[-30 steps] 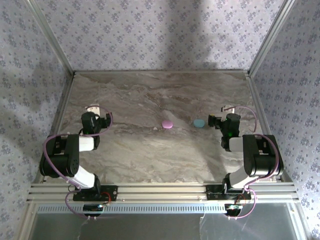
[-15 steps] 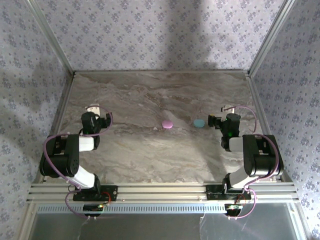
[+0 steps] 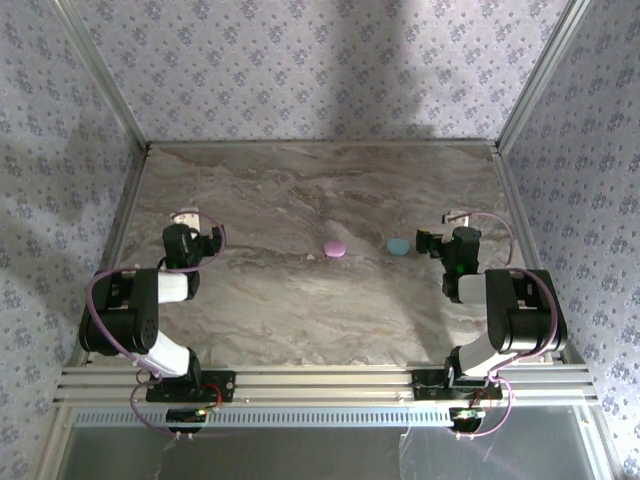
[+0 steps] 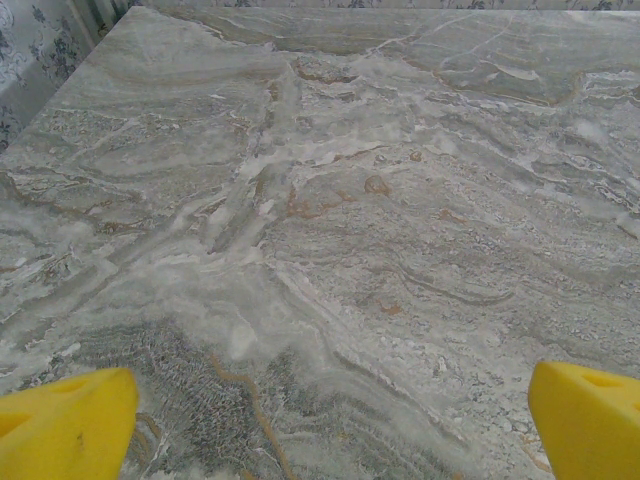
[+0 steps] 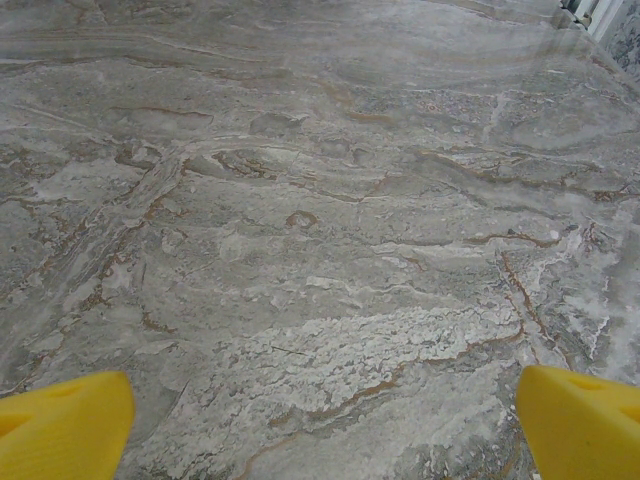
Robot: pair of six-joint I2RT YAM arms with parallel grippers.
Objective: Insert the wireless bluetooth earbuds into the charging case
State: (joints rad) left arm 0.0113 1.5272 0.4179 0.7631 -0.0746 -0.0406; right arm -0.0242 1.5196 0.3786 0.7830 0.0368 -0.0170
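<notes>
left claw (image 4: 325,425) wide | right claw (image 5: 322,425) wide | pink case (image 3: 334,249) near teal case (image 3: 399,246) on marble table (image 3: 300,190)

The left arm (image 3: 135,318) is sporting chunky black casings and a white link, with a lilac cable (image 3: 95,290) looping round it. The right arm (image 3: 518,315) is matching, its green light (image 3: 458,268) glowing. The left gripper (image 4: 325,435) and right gripper (image 5: 320,430) are flashing blunt yellow fingertips (image 4: 65,425).

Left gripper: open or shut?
Open: the left gripper has its yellow fingertips at opposite bottom corners of its wrist view, bare table between.
</notes>
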